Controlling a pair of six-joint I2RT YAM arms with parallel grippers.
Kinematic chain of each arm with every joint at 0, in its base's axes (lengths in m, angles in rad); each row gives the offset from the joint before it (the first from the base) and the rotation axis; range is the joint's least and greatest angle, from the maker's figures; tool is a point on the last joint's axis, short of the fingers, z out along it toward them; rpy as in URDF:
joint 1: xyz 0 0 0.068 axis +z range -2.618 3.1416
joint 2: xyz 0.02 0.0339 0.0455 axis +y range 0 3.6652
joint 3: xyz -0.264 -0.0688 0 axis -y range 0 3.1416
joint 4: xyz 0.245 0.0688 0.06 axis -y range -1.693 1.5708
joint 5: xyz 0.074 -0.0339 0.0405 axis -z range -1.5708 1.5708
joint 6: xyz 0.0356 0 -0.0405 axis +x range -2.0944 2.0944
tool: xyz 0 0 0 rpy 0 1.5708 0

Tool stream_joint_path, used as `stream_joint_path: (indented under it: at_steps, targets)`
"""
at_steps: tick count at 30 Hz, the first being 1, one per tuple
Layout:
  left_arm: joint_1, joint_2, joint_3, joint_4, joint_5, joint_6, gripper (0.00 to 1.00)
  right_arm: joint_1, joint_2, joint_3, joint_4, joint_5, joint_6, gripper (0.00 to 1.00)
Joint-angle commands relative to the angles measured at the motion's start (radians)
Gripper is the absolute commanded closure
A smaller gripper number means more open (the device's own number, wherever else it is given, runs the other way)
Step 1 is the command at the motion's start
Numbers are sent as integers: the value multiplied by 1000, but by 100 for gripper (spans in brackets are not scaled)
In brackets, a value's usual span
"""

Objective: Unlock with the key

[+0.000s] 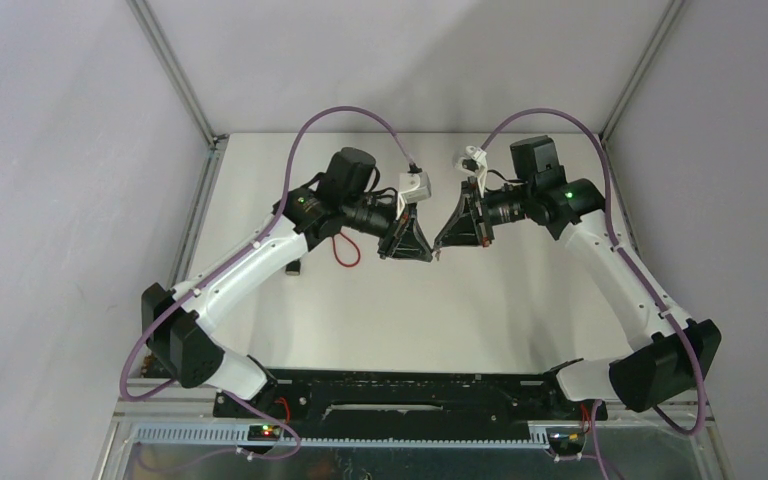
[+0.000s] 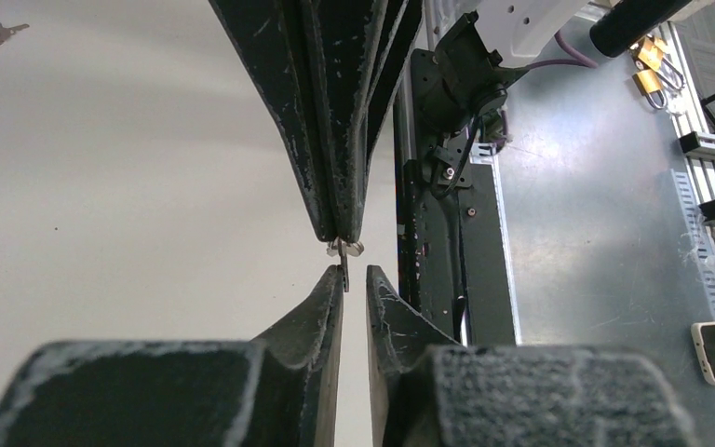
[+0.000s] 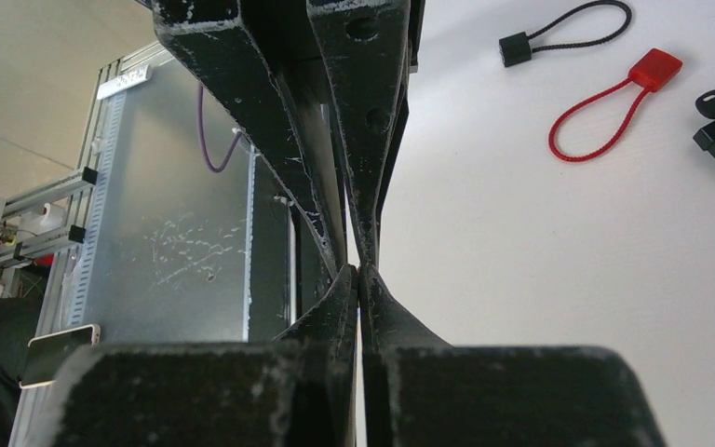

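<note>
My right fingers [image 2: 335, 140], pressed shut, pinch the small metal key [image 2: 344, 265] above mid-tabletop [image 1: 520, 300], its long axis pointing left into the mouth of my left fingers [image 2: 312, 321], which stand a narrow gap apart and clamp nothing.

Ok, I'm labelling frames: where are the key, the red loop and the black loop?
key [image 2: 344, 253]: left wrist view, its exposed end.
red loop [image 3: 656, 67]: right wrist view, its body.
black loop [image 3: 515, 48]: right wrist view, its body.
</note>
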Motion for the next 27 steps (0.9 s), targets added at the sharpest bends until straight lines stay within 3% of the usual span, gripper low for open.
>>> stream_joint_path:
  at_steps: [1,13,27]
  targets:
    - [6,6,42,20,37,-18,84,-4,-26,-1,21,-28,10,100]
    - [6,24,59,17,40,-23,82,-4,-27,-1,24,-33,13,100]
    - [6,50,92,27,86,-55,100,-4,-30,-21,37,-20,14,100]
